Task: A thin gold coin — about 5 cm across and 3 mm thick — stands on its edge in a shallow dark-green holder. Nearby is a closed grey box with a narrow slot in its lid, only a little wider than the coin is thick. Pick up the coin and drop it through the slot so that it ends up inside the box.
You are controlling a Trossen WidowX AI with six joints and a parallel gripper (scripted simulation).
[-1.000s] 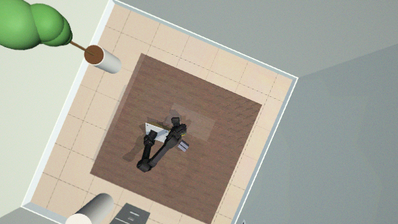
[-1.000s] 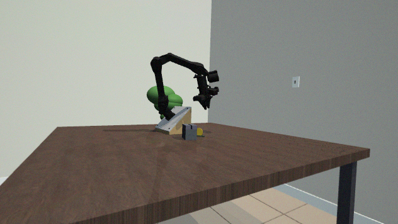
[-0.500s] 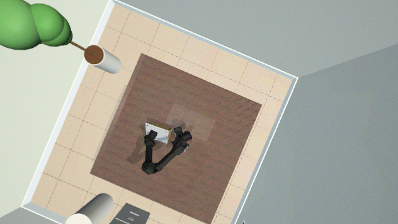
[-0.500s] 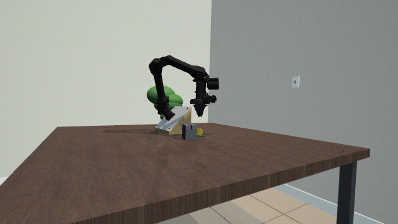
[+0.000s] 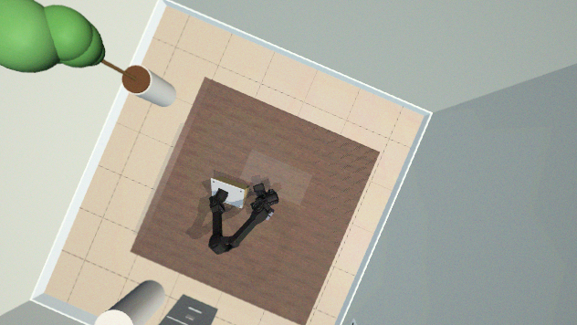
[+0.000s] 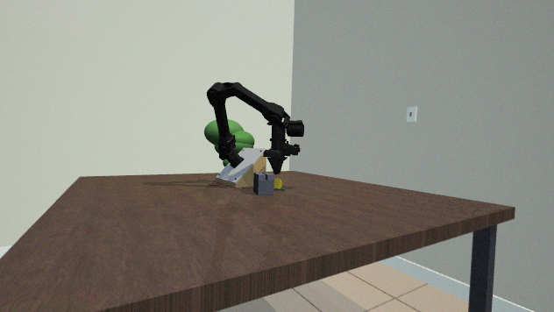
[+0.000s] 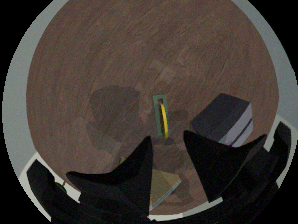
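The pincer (image 7: pixel 168 157) hangs part open (nothing between its fingers) above the coin (image 7: pixel 161 120), standing mid-frame in its holder (image 7: pixel 158 102).

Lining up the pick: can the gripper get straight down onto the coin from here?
Probably yes. The gripper hangs open above the coin, which stands edge-up in its holder; the grey box sits off to one side.

Plain room: tiled floor (image 5: pixel 292 78), potted plant (image 5: pixel 50 36) (corner).
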